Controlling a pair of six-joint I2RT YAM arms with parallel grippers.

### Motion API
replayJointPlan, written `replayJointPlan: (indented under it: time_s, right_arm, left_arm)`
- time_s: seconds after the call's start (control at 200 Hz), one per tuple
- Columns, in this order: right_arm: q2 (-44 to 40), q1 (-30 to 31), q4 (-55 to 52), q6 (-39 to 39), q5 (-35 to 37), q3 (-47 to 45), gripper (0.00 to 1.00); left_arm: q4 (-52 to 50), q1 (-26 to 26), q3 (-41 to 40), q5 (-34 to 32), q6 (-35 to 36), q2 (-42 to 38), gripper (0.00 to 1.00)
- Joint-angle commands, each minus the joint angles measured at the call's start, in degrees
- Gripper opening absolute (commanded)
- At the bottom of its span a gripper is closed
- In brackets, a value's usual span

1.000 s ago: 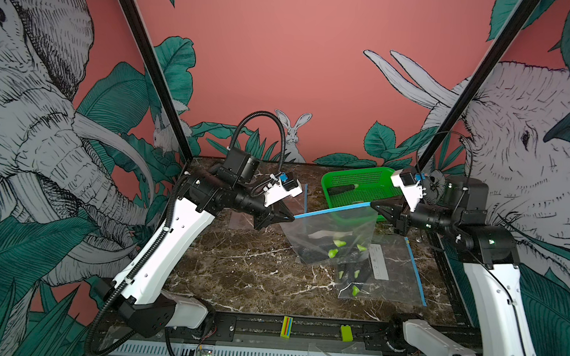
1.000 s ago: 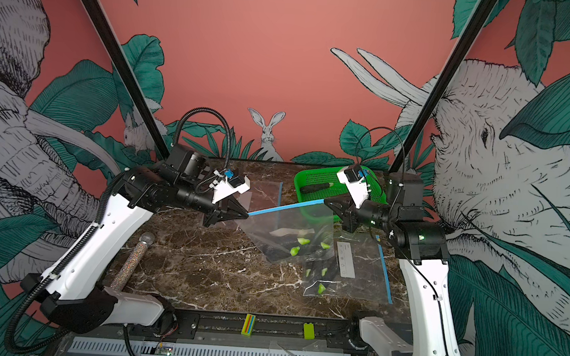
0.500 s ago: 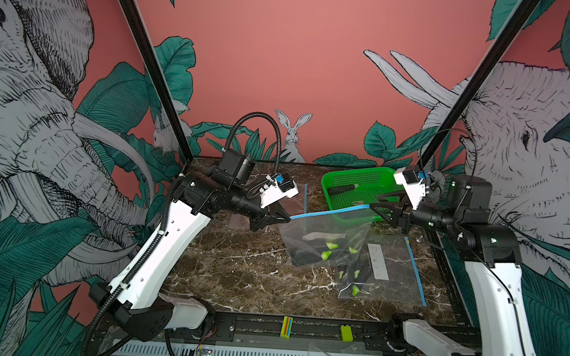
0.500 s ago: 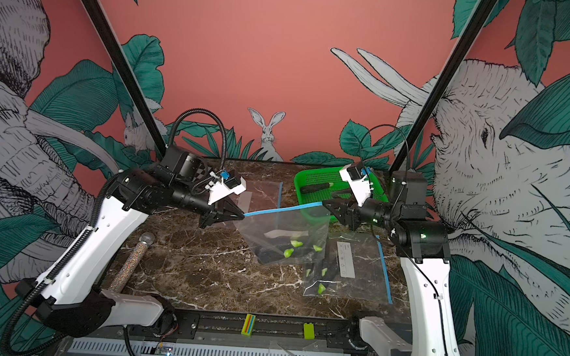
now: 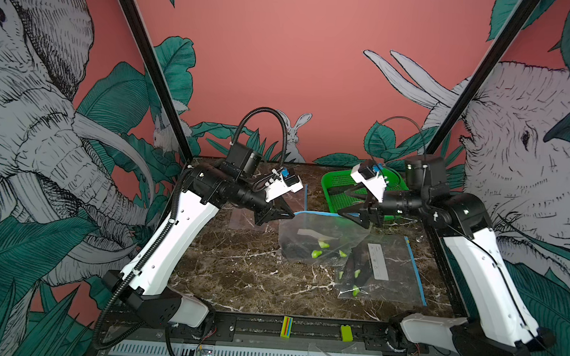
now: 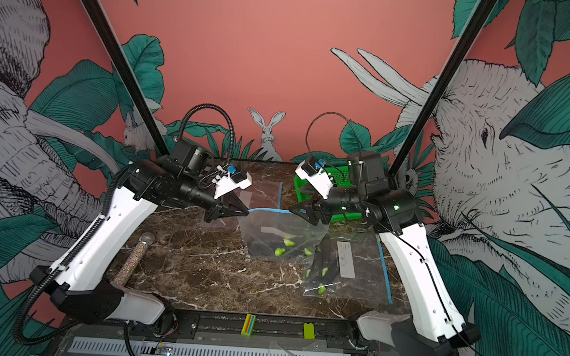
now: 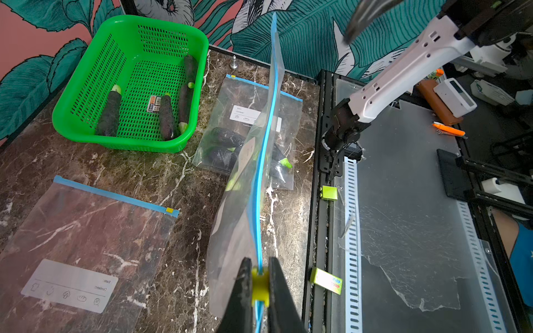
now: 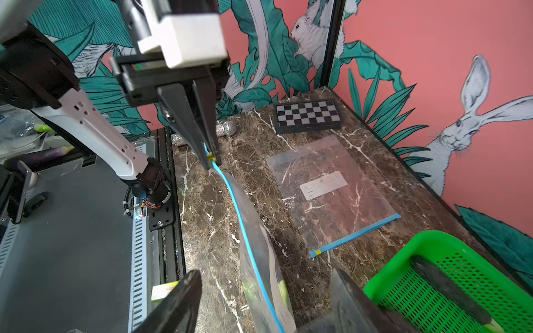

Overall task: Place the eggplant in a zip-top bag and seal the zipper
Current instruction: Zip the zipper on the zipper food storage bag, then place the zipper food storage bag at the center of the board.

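While the left claw [image 7: 260,265] is pinched tight on the little yellow slider [image 7: 260,284] at one end of the blue zipper [image 7: 269,115], the right claw [image 8: 265,272] has its jaws wide apart. It has one finger on either side of the zip-top bag [image 5: 320,235], and the right wrist view shows a gap between each finger and the plastic. So the bag hangs from the left claw alone, zipper edge on top and running across toward the right claw. Its clear body sags down to the desk [image 5: 237,267] about midway between the arms.

The bagged eggplants [image 5: 294,250] sit in the bottom of it, dark with bright green caps. Can't tell how many.

Just beside it, on the robot's right, a second bag [image 5: 381,269] lies flat with more eggplant inside. An empty bag [image 7: 86,236] lies flat toward the back, under the left claw. A green basket [image 7: 129,26] sits at the back right of the desk with a few loose eggplants [image 7: 109,112] in it.
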Motion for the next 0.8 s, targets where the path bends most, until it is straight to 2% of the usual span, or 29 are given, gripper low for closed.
replayJointPlan:
  time_s: [0.0, 0.11, 0.265, 0.495, 0.66, 0.795]
  right_arm:
    - [2.63, 2.57, -5.05, -4.13, 4.85, 3.23, 0.66]
    - [5.09, 4.81, -7.20, -5.00, 7.33, 4.11, 0.63]
    - [6.10, 6.19, -8.18, -5.48, 7.99, 3.48, 0.50]
    - [5.03, 6.55, -7.38, -4.73, 5.77, 0.88, 0.29]
    - [5.75, 6.80, -7.31, -3.78, 2.28, -0.10, 0.19]
    - [5.41, 7.16, -5.63, -2.25, 2.11, -1.44, 0.00]
  left_arm:
    - [-2.47, 0.39, 2.21, 1.61, 1.70, -0.52, 0.00]
    - [-2.56, 0.35, 2.34, 1.58, 2.02, -0.44, 0.00]
    - [-1.98, 0.39, 1.99, 2.02, 1.82, -0.04, 0.00]
    - [-0.21, 0.39, 1.39, 1.87, 1.28, -0.43, 0.00]
    - [1.86, 0.39, -0.09, 0.75, 0.83, -1.39, 0.00]
    - [2.46, 0.38, -0.12, 0.42, 0.46, -1.71, 0.00]
